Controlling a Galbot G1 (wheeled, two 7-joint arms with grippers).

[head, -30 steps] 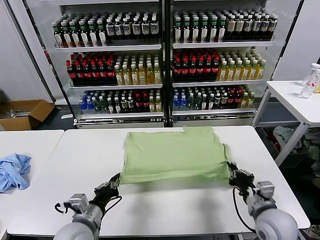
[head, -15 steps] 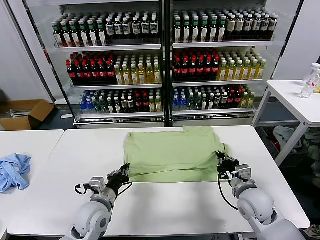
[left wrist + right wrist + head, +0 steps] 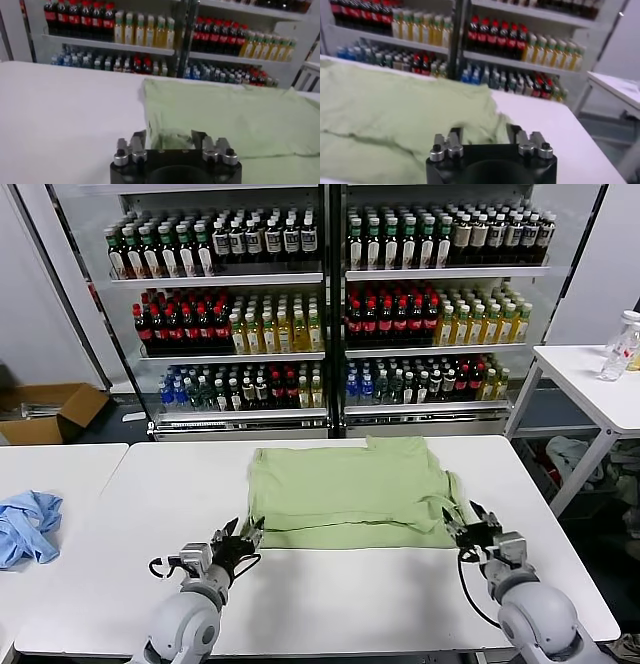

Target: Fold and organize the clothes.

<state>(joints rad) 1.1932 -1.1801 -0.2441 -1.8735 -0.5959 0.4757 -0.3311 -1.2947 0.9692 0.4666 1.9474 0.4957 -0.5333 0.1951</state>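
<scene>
A light green shirt lies flat, plain side up, in the far middle of the white table. Its front part is doubled over into a second layer. My left gripper is open at the shirt's front left corner, its jaws on either side of the hem. In the left wrist view the gripper faces the green cloth. My right gripper is open at the front right corner. In the right wrist view the gripper faces rumpled cloth. The print is hidden.
A crumpled blue cloth lies on the neighbouring table at the left. Glass-door drink coolers stand behind the table. A small white side table with a bottle is at the right. A cardboard box sits on the floor at the far left.
Both grippers carried the shirt's front hem away from me, laid it onto the shirt, opened and drew back a little. The shirt now lies doubled and flat.
</scene>
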